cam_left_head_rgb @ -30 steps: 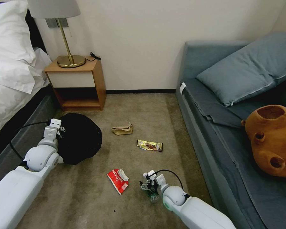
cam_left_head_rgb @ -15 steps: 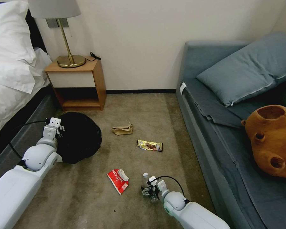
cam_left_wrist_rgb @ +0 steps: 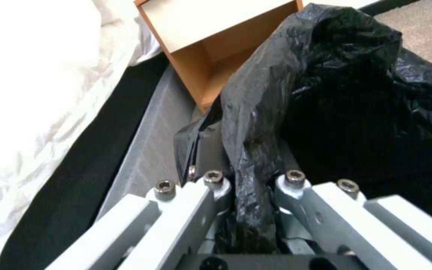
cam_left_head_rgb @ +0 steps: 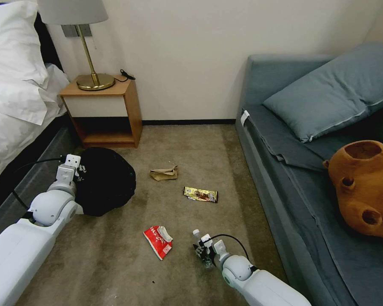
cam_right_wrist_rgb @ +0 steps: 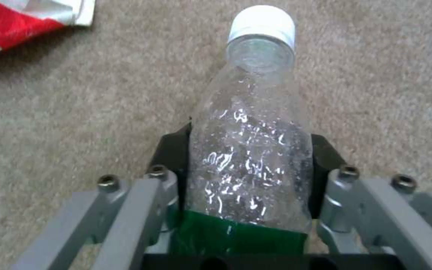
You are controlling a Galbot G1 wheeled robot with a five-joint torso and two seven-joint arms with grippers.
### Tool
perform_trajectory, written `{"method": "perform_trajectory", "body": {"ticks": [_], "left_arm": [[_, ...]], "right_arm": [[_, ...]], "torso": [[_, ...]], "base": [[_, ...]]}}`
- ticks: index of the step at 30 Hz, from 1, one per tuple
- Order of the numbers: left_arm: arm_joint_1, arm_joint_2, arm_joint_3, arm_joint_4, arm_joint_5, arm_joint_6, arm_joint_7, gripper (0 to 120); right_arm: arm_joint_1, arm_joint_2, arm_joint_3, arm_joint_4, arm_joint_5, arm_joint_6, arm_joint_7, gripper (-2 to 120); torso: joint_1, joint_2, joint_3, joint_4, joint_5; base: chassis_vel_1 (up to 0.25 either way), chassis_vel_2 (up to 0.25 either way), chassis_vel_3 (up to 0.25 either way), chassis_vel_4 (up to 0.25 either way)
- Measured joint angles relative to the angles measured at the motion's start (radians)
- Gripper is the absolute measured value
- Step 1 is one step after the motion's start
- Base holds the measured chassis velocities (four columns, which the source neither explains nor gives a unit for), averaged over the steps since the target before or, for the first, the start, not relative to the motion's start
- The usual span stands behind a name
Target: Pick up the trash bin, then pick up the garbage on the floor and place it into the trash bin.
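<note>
Beige carpet (cam_left_head_rgb: 115, 255) lay underneath as the right gripper (cam_right_wrist_rgb: 246, 176) pinched the clear bottle (cam_right_wrist_rgb: 251, 150) beside the red snack packet (cam_left_head_rgb: 158, 241), while the left gripper (cam_left_wrist_rgb: 248, 180) clamped the trash bin (cam_left_head_rgb: 104, 180) liner near the bed (cam_left_head_rgb: 12, 106).

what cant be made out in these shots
- The trash bin: head view, its white body is hidden under the black bag; in the left wrist view the bag covers where the left gripper pinches.
- The bottle: right wrist view, its base is cut off behind the right gripper; label text unreadable.
- Candy wrapper and snack packet: head view, print too small.
</note>
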Motion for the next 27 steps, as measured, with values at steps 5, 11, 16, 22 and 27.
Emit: {"method": "perform_trajectory", "body": {"ticks": [5, 11, 16, 22, 27], "left_arm": [[0.005, 0.009, -0.003, -0.007, -0.004, 0.000, 0.000, 5], [0.016, 0.008, -0.008, -0.016, -0.005, 0.000, -0.001, 5], [0.024, -0.005, -0.005, -0.044, -0.021, -0.005, -0.006, 5], [0.023, -0.026, 0.010, -0.079, -0.054, -0.031, 0.000, 5], [0.022, -0.046, 0.019, -0.089, -0.061, -0.059, 0.011, 5]], "right_arm": [[0.009, -0.016, 0.007, 0.023, 0.004, 0.000, 0.000, 25], [0.037, -0.040, 0.014, 0.074, 0.027, -0.006, 0.007, 24], [0.146, -0.101, 0.008, 0.175, 0.099, -0.003, 0.031, 24], [0.301, -0.119, 0.002, 0.289, 0.278, -0.004, 0.059, 24], [0.372, -0.098, -0.013, 0.348, 0.394, -0.014, 0.084, 24]], "torso": [[0.000, 0.000, 0.000, -0.0001, -0.0001], [0.000, 0.000, 0.000, 0.0001, 0.0000], [0.000, 0.000, 0.000, -0.0001, 0.0001], [0.000, 0.000, 0.000, 0.0000, 0.0000], [0.000, 0.000, 0.000, 0.0000, 0.0001]], "base": [[0.000, 0.000, 0.000, 0.000], [0.000, 0.000, 0.000, 0.000], [0.000, 0.000, 0.000, 0.000], [0.000, 0.000, 0.000, 0.000], [0.000, 0.000, 0.000, 0.000]]}}
